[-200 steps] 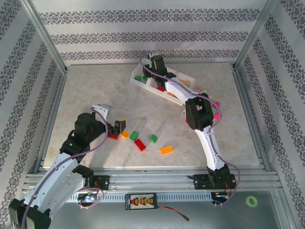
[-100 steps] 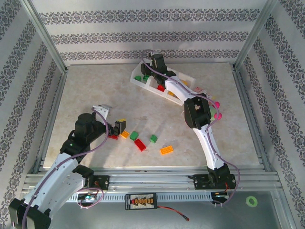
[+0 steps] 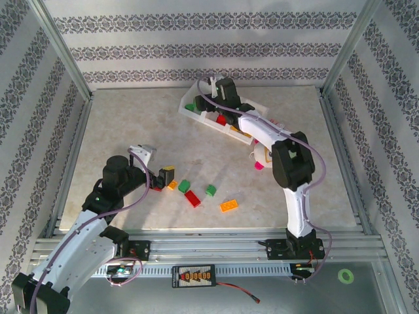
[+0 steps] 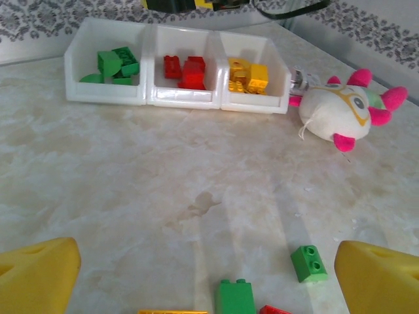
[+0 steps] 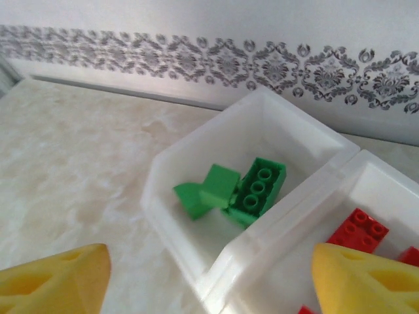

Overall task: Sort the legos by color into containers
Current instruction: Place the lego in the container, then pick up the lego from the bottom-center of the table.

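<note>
1. The right claw (image 5: 209,286) hangs over the green end of the tray (image 4: 149,98), above the wall that the green compartment shares with the red one. Its yellow fingertips (image 5: 55,281) stand wide apart with nothing between them.
2. The tray sits near the back of the desk (image 3: 131,131), at a slant to the back wall in the top view. It has three joined compartments in a row.
3. In the left wrist view, the left compartment holds green bricks (image 4: 114,65), the middle one red bricks (image 4: 186,70), and the right one yellow and orange bricks (image 4: 249,75).
4. The left claw (image 4: 208,278) is well above the near-left part of the desk, well apart from the tray and facing it. Its jaws are spread wide and empty.
5. Loose legos lie on the desk by the left claw:
   - a small orange piece (image 3: 172,185) just beside the claw
   - a green brick (image 3: 184,186)
   - a red brick (image 3: 192,198)
   - a second green brick (image 3: 211,190)
   - an orange brick (image 3: 228,205), farthest to the right
6. A white plush toy (image 4: 340,108) with pink spikes lies just beside the yellow end of the tray.
</note>
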